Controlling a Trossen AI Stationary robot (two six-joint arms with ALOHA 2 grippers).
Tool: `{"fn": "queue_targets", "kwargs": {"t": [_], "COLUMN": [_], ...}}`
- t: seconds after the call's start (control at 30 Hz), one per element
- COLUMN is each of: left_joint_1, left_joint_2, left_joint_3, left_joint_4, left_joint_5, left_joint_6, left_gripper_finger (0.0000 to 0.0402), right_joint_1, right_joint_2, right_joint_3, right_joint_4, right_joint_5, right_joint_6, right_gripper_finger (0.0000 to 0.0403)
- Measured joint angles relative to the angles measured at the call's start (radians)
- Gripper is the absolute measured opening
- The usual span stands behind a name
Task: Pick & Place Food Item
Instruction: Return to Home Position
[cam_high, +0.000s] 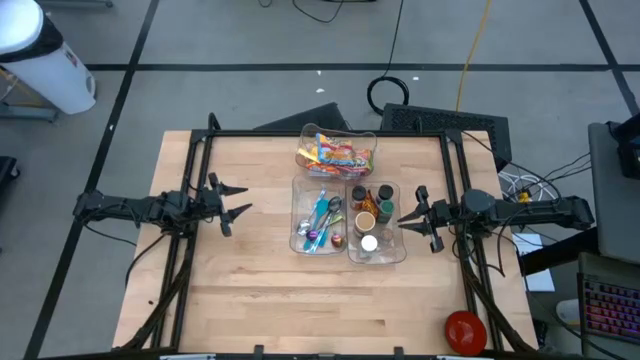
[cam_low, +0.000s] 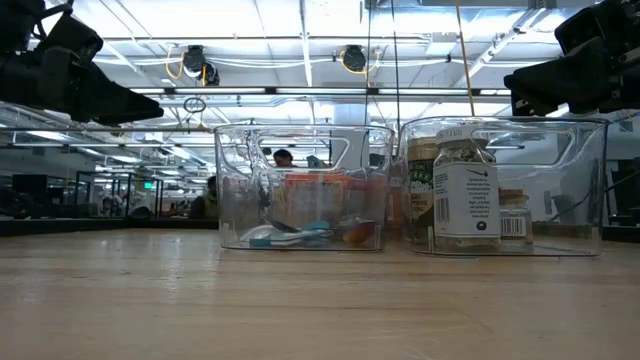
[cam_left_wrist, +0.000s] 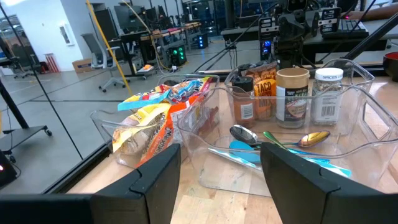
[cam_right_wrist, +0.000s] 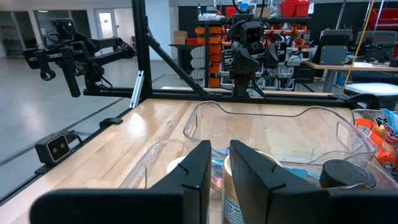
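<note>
Colourful noodle packs (cam_high: 336, 154) fill the clear plastic bin (cam_high: 304, 135). The left gripper (cam_high: 247, 200) hovers well left of that bin, jaws wide. The right gripper (cam_high: 401, 220) hangs nearer on its right. Only the right wrist view shows its jaws narrowed to a slit.

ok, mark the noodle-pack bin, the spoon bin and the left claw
noodle-pack bin (cam_high: 304, 132), high view, rim corner.
spoon bin (cam_high: 295, 215), high view, bare side wall.
left claw (cam_high: 246, 198), high view, midway between fingertips.
</note>
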Motion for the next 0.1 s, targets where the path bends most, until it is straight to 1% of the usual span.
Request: {"fn": "queue_targets", "kwargs": {"t": [0.1], "left_joint_1": [0.0], "left_joint_2": [0.0], "left_joint_3": [0.0], "left_joint_4": [0.0], "left_joint_5": [0.0], "left_joint_6": [0.0], "left_gripper_finger": [0.023], "right_joint_1": [0.0], "right_joint_2": [0.0], "right_joint_3": [0.0], "right_joint_4": [0.0], "right_joint_5": [0.0], "right_joint_6": [0.0], "right_gripper_finger": [0.005]}}
